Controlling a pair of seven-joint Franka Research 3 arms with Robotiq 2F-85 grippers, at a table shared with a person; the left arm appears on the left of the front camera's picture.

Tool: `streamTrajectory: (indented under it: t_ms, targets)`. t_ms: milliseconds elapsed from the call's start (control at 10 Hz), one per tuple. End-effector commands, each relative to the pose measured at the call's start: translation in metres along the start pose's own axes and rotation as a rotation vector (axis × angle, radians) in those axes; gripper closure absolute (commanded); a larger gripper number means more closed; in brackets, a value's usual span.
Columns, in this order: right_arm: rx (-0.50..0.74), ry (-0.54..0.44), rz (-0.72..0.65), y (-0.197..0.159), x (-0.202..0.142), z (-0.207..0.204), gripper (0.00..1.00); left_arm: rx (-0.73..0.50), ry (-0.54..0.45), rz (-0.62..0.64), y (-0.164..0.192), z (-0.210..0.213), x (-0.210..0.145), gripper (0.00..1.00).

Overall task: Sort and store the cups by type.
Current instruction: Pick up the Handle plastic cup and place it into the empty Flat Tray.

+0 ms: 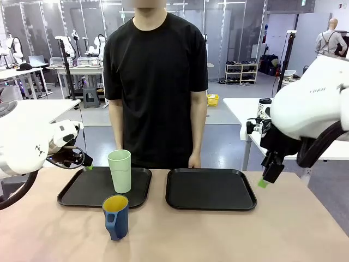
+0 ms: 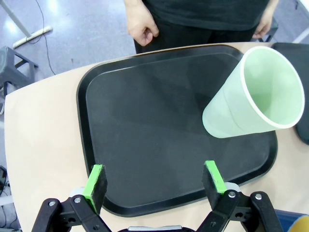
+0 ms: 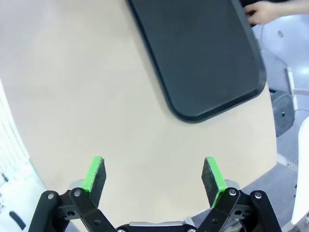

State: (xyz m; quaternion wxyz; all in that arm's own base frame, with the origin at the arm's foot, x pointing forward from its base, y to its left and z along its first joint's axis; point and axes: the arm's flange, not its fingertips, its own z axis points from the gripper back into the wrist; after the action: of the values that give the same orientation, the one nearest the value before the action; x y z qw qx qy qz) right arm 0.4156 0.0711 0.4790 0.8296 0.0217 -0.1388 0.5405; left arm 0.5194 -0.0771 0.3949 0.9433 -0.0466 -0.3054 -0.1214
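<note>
A tall pale green tumbler point(image 1: 120, 171) point(image 2: 251, 94) stands upright on the right part of the left black tray point(image 1: 82, 191) point(image 2: 145, 125). The dark blue mug with yellow inside point(image 1: 115, 216) sits on the table in front of that tray, handle toward the near side. My left gripper point(image 1: 84, 162) point(image 2: 155, 181) hangs open over the left tray's left edge with nothing between its fingers. My right gripper point(image 1: 267, 177) point(image 3: 154, 176) is open above bare table, right of the right black tray point(image 1: 210, 188) point(image 3: 203, 58).
A person in a black shirt stands at the far side of the table, hands point(image 2: 142, 30) near the trays' far edges. The right tray holds nothing. A speckled travel tumbler point(image 1: 264, 108) stands on another table behind.
</note>
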Motion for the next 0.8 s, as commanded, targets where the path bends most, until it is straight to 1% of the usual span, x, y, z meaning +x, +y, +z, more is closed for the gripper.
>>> streamTrajectory:
  t_ms: [0,100,200,300,700]
  targets:
    - [0.034,0.081,-0.014,-0.007,-0.005,-0.009,0.00,0.003,-0.005,0.004,-0.001,0.001,0.001,0.00]
    - [0.020,0.084,0.010,-0.011,-0.006,-0.012,0.00,0.003,-0.005,0.004,-0.001,0.001,0.001,0.00]
    - [0.018,0.074,-0.002,-0.014,-0.007,-0.018,0.00,0.003,-0.005,0.004,-0.001,0.001,0.001,0.00]
    - [0.026,0.053,0.009,-0.004,-0.009,-0.007,0.00,0.003,-0.005,0.004,-0.001,0.001,0.001,0.00]
    - [0.026,0.053,0.009,-0.004,-0.009,-0.007,0.00,0.003,-0.005,0.004,-0.001,0.001,0.001,0.00]
